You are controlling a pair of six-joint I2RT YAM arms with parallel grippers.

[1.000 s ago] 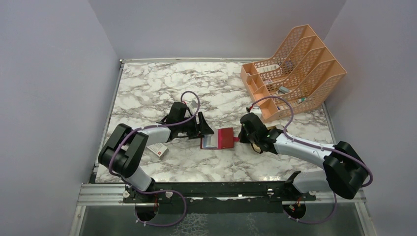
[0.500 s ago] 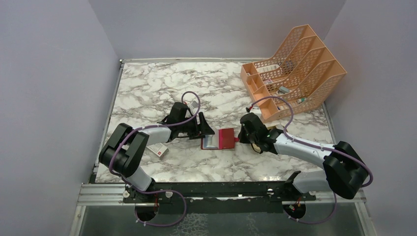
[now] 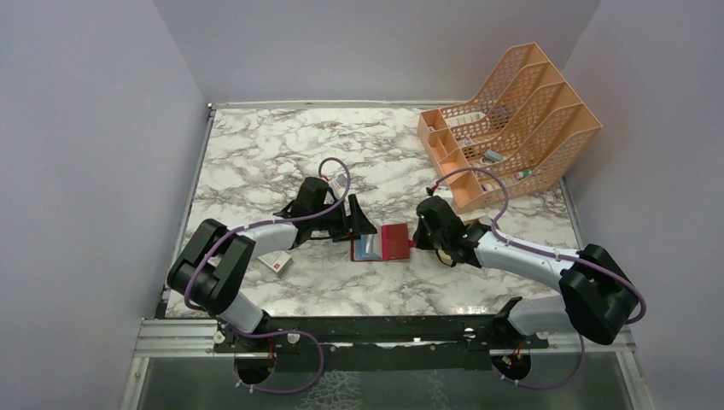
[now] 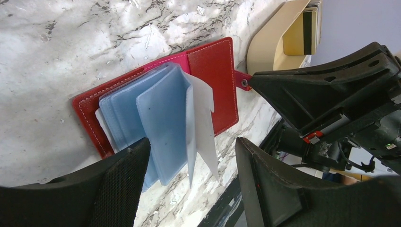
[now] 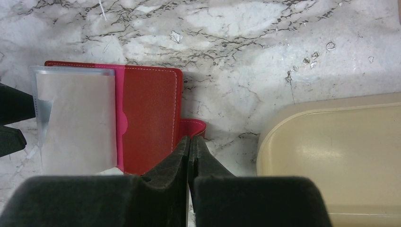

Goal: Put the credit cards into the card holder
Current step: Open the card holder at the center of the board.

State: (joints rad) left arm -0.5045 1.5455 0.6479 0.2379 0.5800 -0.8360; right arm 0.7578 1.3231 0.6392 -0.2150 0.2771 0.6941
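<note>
The dark red card holder lies open on the marble, its clear blue sleeves fanned up. My left gripper is open at the holder's left edge, with the sleeve ends loose between its fingers. My right gripper is shut, and its tips pinch the holder's snap tab at the right edge. In the left wrist view, gold-yellow credit cards stand in a beige tray behind the holder. No blue card shows.
The beige oval tray lies just right of the card holder, under my right arm. An orange mesh file rack stands at the back right. A small white box with a red mark lies by my left arm.
My left gripper has edged right, closer over the holder's sleeves. My right gripper has stayed on the tab.
</note>
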